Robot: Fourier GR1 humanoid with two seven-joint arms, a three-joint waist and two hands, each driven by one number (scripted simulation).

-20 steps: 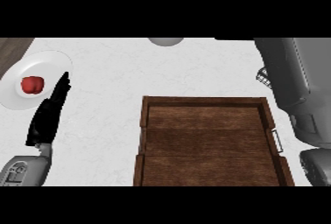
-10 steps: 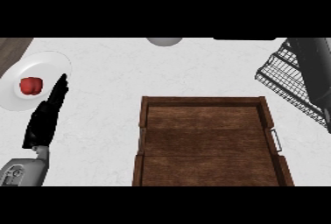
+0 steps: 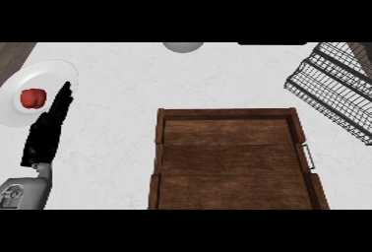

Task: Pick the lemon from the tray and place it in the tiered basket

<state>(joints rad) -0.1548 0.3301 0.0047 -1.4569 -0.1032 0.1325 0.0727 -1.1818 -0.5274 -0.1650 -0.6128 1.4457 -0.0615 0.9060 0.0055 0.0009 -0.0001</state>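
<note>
Pale counter is occupied by a wooden tray [image 3: 229,112], well right of the left hand [image 3: 47,132], whose fingers are held straight and empty, likely resting; no lemon is seen, tiered basket [image 3: 334,88] farther right.

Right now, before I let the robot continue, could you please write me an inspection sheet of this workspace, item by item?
Surface: white marbled counter; nothing spilled seen.
Job's things: wooden tray at the centre, nothing seen inside it; no lemon seen anywhere; wire tiered basket at the upper right, partly cut off, nothing seen in it.
Clutter: white plate at the left, holding a red round item; grey round object at the far edge, cut off.
Hands: left hand open, fingers straight, tips over the plate beside the red item; right hand not in view.
Cables: nothing seen.
Surroundings: dark wood strip at the upper left corner.
</note>
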